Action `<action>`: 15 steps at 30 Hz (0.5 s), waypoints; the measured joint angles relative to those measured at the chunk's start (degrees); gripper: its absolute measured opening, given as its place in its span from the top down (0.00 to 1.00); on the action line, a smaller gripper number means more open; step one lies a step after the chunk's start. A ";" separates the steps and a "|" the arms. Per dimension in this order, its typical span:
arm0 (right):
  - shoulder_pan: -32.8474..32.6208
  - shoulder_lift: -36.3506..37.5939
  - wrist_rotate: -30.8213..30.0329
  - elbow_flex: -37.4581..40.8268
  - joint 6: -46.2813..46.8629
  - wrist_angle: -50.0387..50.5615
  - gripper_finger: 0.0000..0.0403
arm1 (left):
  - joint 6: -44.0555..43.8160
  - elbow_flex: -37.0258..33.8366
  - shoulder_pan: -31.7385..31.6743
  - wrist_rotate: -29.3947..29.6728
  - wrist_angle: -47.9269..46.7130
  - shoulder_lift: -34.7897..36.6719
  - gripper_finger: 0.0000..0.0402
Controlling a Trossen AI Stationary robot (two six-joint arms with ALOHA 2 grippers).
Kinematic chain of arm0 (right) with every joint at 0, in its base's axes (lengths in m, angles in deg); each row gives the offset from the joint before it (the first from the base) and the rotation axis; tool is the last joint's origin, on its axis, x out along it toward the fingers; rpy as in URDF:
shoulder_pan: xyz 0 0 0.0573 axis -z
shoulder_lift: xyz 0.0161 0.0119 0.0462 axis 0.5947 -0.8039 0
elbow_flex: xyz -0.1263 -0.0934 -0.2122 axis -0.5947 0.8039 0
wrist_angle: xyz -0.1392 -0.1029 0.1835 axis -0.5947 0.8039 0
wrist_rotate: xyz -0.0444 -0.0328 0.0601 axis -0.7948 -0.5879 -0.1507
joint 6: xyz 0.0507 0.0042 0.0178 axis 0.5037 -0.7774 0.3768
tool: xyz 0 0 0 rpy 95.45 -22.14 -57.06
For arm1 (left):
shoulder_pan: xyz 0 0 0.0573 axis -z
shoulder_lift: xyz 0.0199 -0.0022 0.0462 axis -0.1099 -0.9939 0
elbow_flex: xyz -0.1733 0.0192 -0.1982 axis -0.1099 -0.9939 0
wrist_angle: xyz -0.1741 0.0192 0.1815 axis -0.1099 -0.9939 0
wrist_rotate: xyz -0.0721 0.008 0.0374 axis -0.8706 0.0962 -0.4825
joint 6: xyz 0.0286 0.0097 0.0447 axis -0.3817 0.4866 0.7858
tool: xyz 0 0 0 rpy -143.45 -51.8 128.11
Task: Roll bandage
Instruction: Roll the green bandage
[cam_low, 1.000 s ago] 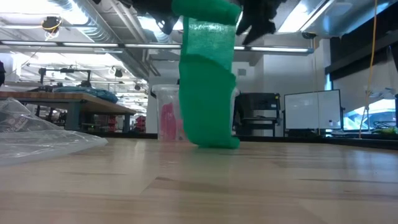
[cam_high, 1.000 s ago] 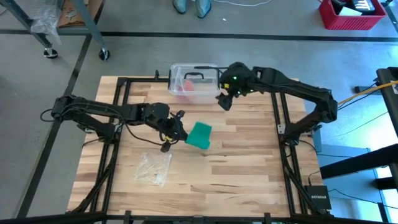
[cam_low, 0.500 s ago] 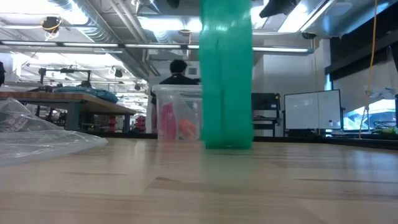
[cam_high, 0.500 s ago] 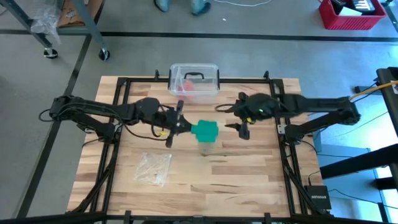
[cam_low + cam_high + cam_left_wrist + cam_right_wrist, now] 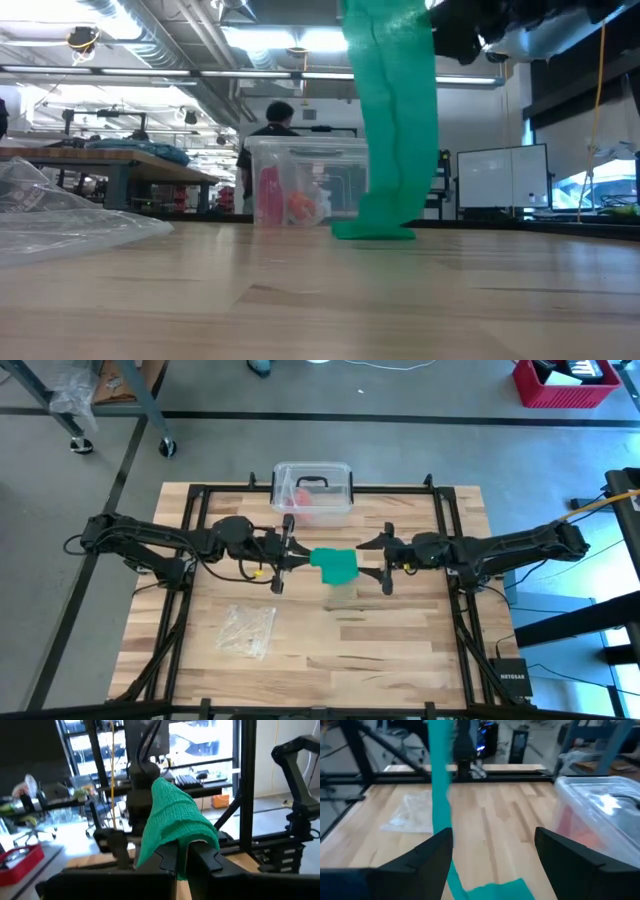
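The bandage (image 5: 333,563) is lifted off the counter (image 5: 400,630) near its middle, one end pinched in the left gripper (image 5: 288,557), whose two dark fingers (image 5: 170,859) are closed tight on the cloth in the left wrist view. From that grip the green strip hangs straight down, and in the low view its bottom end rests in a small fold on the wood. The right gripper (image 5: 388,565) sits just at 3 o'clock of the bandage, level with it, jaws spread wide and not touching the cloth; its wrist view shows the strip hanging ahead of the open fingers.

The work looks to be at the set-up step: the strip is held up and straightened, and no coil shows yet. The next move likely calls for the right gripper to close in on the hanging length and take hold of it, so that the two arms can begin turning the cloth on itself.

A clear box (image 5: 312,487) stands at 12 o'clock of the bandage, and a plastic wrapper (image 5: 247,629) lies at 7 o'clock, both well apart.
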 joint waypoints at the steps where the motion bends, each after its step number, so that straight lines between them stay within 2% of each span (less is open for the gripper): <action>1: 0.00 0.15 0.48 -1.32 -0.02 1.83 0.30 | -0.33 -0.01 -0.01 0.00 -0.71 -0.01 0.97; 4: -0.02 1.45 0.52 -6.31 -0.06 8.81 0.30 | -0.54 -0.02 -0.04 0.01 -1.65 -0.02 0.97; 7: 0.00 1.64 2.40 -9.32 -0.88 11.64 0.30 | -0.24 -0.02 0.03 -0.01 -1.37 -0.02 0.97; 10: 0.00 0.63 5.00 -9.40 -1.16 10.47 0.30 | -0.24 -0.02 0.03 -0.01 -1.25 -0.02 0.97; 15: 0.00 -4.91 5.14 -7.71 -1.69 2.63 0.33 | -0.24 -0.02 0.03 0.01 -0.69 -0.02 0.97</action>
